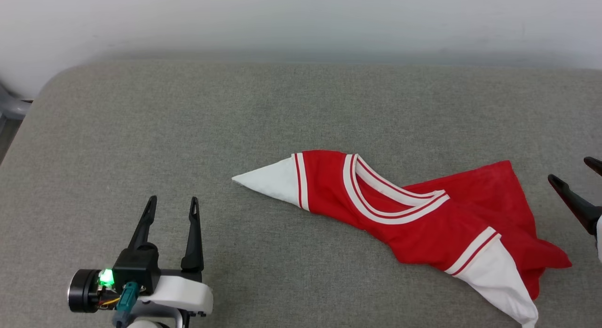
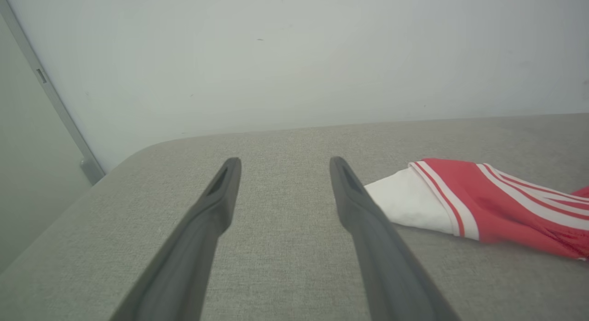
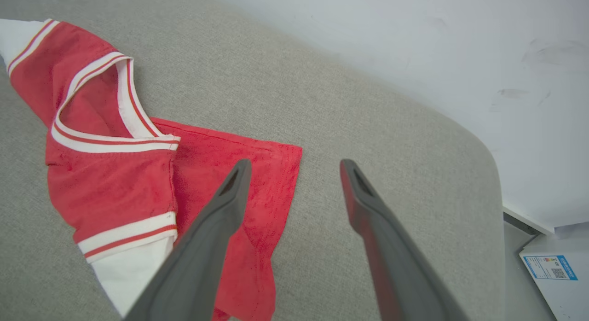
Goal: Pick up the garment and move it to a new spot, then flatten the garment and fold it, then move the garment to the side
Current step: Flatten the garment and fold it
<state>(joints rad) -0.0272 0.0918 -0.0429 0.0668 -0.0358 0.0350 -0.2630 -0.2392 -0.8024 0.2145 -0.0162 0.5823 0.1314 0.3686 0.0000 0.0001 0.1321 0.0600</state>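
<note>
Garment (image 1: 423,215) is lying loose on the grey cushioned pad (image 1: 188,121), over toward the 4 o'clock part of it as the head camera sees things, and nothing is holding it. It's a red jersey-type tee, all twisted into a long diagonal heap rather than spread out. One white sleeve (image 1: 273,181) sticks out to a point at 9 o'clock, with a red-and-white striped band where it meets the red body. The striped V collar (image 1: 395,201) sits about mid-heap and gapes open a bit, so you can see red inside it. The other white sleeve (image 1: 501,276) trails down to 5 o'clock, same striped trim, and a red hem corner (image 1: 503,170) pokes up toward 1 o'clock. The fabric looks rumpled and doubled over itself, especially at the lower end. The left gripper (image 1: 172,199) is parked at 8 o'clock, well apart from the shirt, fingers spread with bare pad between them, and there's a green light (image 1: 106,276) glowing on its wrist. The right gripper (image 1: 569,169) is at the 3 o'clock edge, just beside that hem corner, also spread wide and gripping nothing. From its wrist camera one finger lines up over the red fabric, but I can't tell if it actually touches. A pale wall (image 1: 301,17) runs behind at 12 o'clock.
</note>
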